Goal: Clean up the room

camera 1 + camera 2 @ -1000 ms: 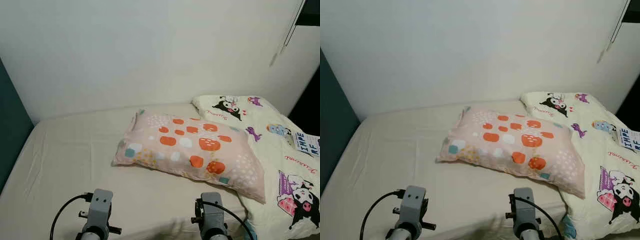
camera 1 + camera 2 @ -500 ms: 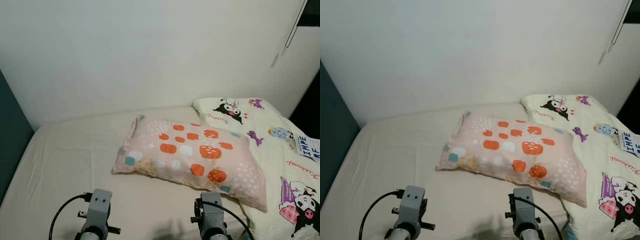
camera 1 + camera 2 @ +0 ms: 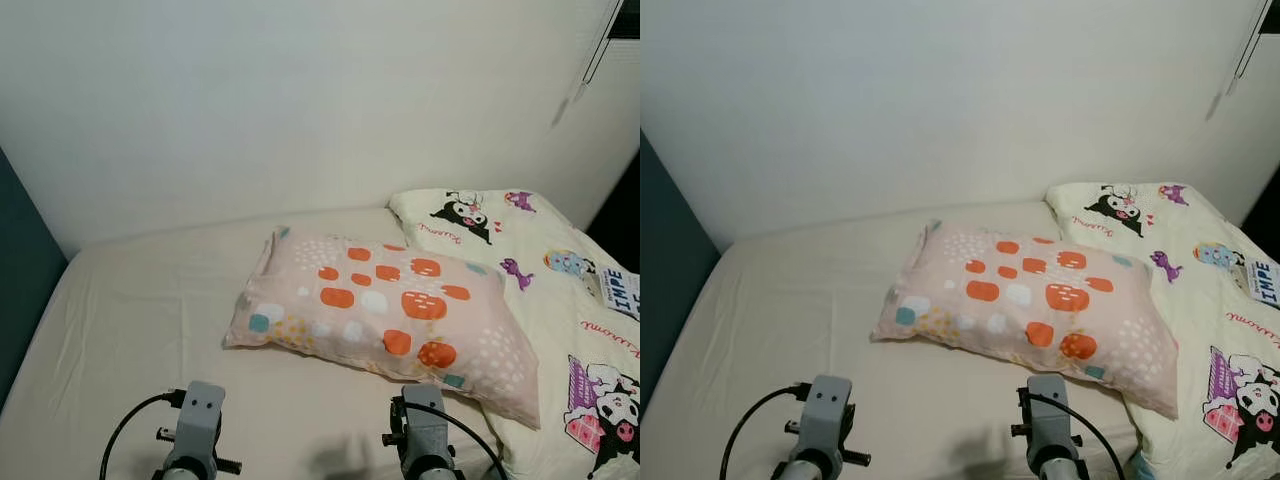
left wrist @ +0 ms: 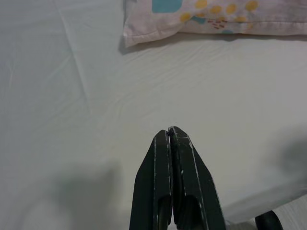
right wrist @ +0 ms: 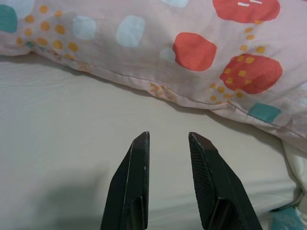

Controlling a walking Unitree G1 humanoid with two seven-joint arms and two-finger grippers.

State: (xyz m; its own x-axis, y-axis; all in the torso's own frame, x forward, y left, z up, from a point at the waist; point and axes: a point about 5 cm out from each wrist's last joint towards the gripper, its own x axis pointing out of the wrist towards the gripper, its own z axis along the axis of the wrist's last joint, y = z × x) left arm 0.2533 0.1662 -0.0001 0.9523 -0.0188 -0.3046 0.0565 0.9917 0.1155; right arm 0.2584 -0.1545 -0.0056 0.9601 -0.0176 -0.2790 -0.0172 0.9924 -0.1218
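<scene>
Pillow (image 3: 385, 313): lies unmoved mid-bed (image 3: 140, 320), left of the cartoon quilt (image 3: 560, 300); only the camera view has shifted slightly; right gripper (image 5: 169, 143) released just near it, left gripper (image 4: 169, 133) clenched empty, grasp pending.

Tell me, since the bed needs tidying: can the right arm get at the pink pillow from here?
Probably yes. The right gripper, fingers apart, points at the pink pillow's near edge, with bare sheet between.

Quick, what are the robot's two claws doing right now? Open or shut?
Left tool: shut, holding nothing, above the bed sheet.
Right tool: open, empty, near the pillow.
</scene>
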